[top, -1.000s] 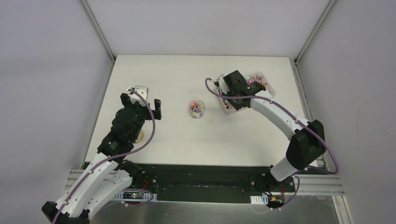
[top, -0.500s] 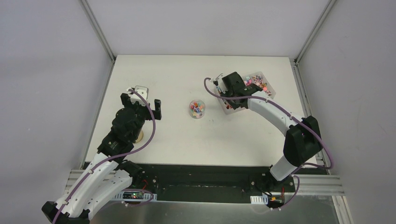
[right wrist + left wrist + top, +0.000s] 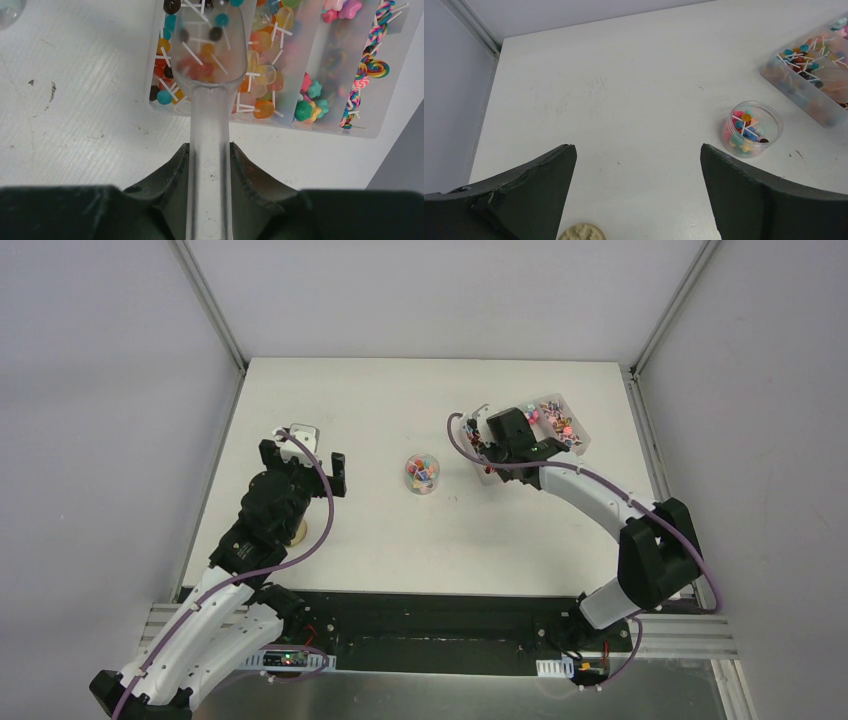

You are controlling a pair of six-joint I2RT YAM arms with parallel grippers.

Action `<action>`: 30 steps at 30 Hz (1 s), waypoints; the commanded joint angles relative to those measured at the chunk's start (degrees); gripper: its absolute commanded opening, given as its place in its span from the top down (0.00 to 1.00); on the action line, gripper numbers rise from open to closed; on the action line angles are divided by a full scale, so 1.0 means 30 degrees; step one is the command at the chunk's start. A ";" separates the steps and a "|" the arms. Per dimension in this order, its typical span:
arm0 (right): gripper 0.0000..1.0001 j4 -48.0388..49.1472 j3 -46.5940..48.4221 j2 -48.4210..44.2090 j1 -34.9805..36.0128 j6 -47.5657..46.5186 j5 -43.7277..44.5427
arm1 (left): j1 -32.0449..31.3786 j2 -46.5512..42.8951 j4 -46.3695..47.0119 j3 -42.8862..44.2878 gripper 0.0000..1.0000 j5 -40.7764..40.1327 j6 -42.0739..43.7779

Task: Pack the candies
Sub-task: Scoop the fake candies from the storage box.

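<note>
Candies (image 3: 260, 75) fill the clear tray (image 3: 336, 65), their white sticks pointing every way with no shared axis. Right gripper (image 3: 209, 165) is clamped on the scoop (image 3: 210, 45) handle. The bowl lies over the tray's candies, straight ahead of the fingers. Left gripper (image 3: 636, 149) stands wide apart, well left of the tray, with the candy jar (image 3: 752, 129) between them.

No legible text, label, brand, number or sign in any of the three views. The handle of the clear scoop (image 3: 209, 170) shows faint moulded marks in the right wrist view, but they are too blurred to read.
</note>
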 commanded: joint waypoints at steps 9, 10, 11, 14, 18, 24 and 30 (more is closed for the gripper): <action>1.00 0.4809 -0.3946 -0.2753 -0.0692 0.0306 -0.0330 | 0.0053 0.0040 0.0644 -0.0061 0.01 0.0351 0.0193; 1.00 0.5078 -0.4139 -0.2924 -0.0753 0.0309 -0.0370 | 0.0046 0.0057 0.0661 -0.0061 0.01 0.0353 0.0193; 1.00 0.5422 -0.4401 -0.3058 -0.0808 0.0130 -0.0602 | 0.0049 0.0045 0.0663 -0.0076 0.01 0.0353 0.0193; 1.00 0.6056 -0.4922 -0.3336 -0.1156 0.0305 -0.1116 | 0.0046 0.0053 0.0654 -0.0068 0.01 0.0353 0.0222; 1.00 0.6525 -0.5388 -0.3676 -0.1531 0.0556 -0.1443 | 0.0049 0.0015 0.0659 -0.0084 0.01 0.0350 0.0212; 1.00 0.7813 -0.6440 -0.4442 -0.1973 0.0778 -0.1865 | 0.0060 0.0113 0.0647 -0.0076 0.01 0.0383 0.0222; 1.00 0.9907 -0.8082 -0.5270 -0.2164 0.1044 -0.2262 | 0.0046 0.0111 0.0644 -0.0082 0.01 0.0383 0.0219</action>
